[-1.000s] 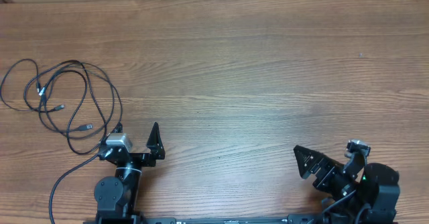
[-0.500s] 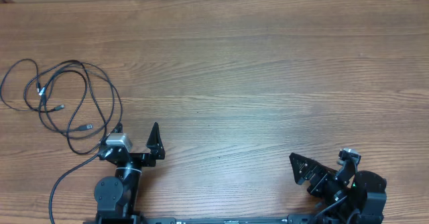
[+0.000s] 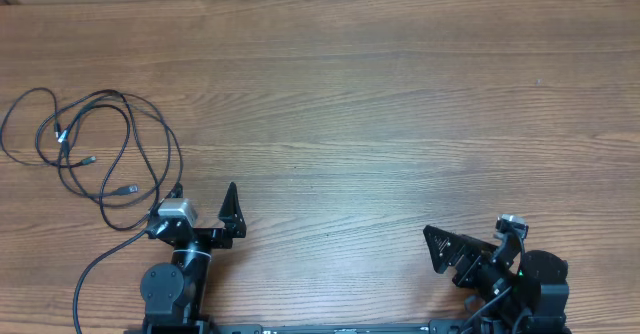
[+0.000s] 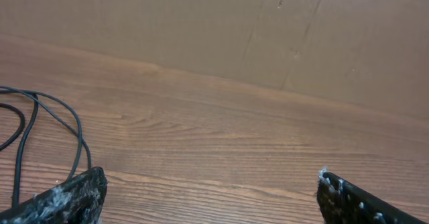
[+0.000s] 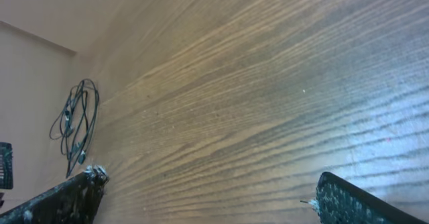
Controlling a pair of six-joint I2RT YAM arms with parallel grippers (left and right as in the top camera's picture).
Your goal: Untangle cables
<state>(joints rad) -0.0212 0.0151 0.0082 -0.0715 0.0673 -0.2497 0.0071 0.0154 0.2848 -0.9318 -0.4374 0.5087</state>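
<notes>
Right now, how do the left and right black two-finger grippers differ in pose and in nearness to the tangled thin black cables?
The left gripper sits right beside the cables; the right gripper is far across the wooden table. The left gripper faces the far wall; the right gripper is angled leftward toward the cables. Both are open and empty.

The cables (image 3: 90, 159) loop at the table's (image 3: 400, 104) left; wide wood lies open rightward.
</notes>
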